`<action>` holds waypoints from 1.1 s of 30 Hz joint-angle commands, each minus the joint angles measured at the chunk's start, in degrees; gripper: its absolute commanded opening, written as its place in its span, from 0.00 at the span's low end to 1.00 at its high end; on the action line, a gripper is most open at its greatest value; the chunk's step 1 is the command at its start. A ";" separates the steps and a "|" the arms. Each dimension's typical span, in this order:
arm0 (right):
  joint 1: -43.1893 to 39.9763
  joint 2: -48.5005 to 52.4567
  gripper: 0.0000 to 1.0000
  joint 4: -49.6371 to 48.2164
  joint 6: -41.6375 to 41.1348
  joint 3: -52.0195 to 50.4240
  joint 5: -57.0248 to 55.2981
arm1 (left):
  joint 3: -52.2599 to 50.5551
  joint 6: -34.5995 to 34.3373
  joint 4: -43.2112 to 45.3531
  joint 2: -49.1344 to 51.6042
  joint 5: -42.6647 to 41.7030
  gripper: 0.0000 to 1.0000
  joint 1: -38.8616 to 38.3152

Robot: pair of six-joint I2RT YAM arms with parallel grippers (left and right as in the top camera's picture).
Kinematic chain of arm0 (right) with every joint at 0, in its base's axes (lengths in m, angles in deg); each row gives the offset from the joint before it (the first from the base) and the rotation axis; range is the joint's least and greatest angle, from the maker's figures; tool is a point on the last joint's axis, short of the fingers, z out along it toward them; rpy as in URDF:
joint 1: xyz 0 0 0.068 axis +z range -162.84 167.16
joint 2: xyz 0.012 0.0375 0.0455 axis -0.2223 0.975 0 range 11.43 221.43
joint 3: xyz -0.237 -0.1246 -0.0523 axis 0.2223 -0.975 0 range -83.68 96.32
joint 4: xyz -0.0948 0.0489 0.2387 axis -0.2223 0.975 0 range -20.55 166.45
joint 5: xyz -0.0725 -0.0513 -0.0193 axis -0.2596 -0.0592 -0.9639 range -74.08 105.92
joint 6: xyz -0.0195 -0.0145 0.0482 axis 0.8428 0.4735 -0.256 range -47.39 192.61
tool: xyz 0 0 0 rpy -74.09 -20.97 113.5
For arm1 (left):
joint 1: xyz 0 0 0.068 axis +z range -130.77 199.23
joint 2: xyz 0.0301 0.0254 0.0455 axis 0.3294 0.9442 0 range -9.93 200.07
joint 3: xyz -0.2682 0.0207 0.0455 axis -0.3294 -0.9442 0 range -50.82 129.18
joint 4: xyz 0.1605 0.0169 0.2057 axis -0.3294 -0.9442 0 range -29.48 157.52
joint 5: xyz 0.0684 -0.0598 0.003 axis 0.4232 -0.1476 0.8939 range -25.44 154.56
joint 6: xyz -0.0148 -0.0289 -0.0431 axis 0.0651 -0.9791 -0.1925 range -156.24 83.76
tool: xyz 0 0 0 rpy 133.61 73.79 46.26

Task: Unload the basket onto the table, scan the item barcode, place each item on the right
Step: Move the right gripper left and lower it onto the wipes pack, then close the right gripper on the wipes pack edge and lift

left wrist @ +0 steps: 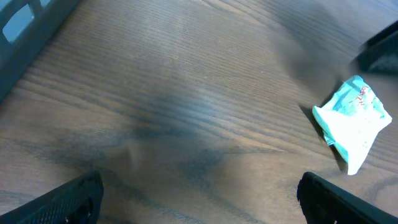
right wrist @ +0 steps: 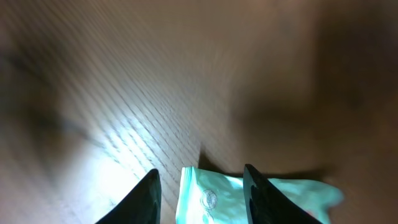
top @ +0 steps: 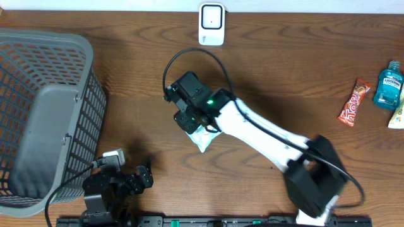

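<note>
Two dark fingers [right wrist: 148,199] of the right gripper [right wrist: 200,180] fill the bottom of the right wrist view, parted, with the mint-and-white snack packet [right wrist: 214,199] lying below them on the wooden table [right wrist: 124,93]. A strip of bare wood shows between the left-hand finger and the packet's edge, so the jaws look open above it, not clamped. The other finger does not touch the film yet.

From overhead, the packet [top: 203,139] sits at the centre of the frame, half under the right gripper [top: 189,116]. The white barcode scanner [top: 211,24] stands well apart at the top centre edge. The left gripper [top: 142,176] hangs at the lower left beside the grey basket [top: 38,41], fingers wide and empty. Its own camera catches the packet [left wrist: 353,121] at the right of the frame.

The likely trouble is the grasp. The packet is flat, soft and slippery, and the fingers may reach only one end of it. Closing there may pinch a corner seam, so the packet droops, twists or slides out on the way up. Closing too high may skate over the film and push the packet along the table. The barcode's position is not visible, so even a clean lift may present the wrong face to the scanner.
</note>
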State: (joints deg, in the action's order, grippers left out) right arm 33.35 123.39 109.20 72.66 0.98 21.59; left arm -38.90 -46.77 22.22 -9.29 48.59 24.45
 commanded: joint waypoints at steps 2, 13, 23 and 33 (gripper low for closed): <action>0.83 4.50 0.36 1.81 -0.42 -0.09 1.53 | -0.35 -0.09 -3.93 -0.15 -0.02 0.98 0.24; 1.07 5.90 0.19 20.02 4.96 -0.07 4.57 | -0.35 -0.09 -3.93 -0.15 -0.02 0.98 0.24; 1.11 4.59 0.57 27.52 2.93 7.74 2.25 | -0.35 -0.09 -3.93 -0.15 -0.02 0.98 0.24; 1.27 3.50 0.58 24.63 -17.38 6.14 -14.53 | -0.35 -0.09 -3.93 -0.15 -0.02 0.98 0.24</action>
State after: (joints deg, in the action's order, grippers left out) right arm 34.51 127.41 134.51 65.45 10.05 17.07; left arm -38.90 -46.77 22.22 -9.29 48.59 24.45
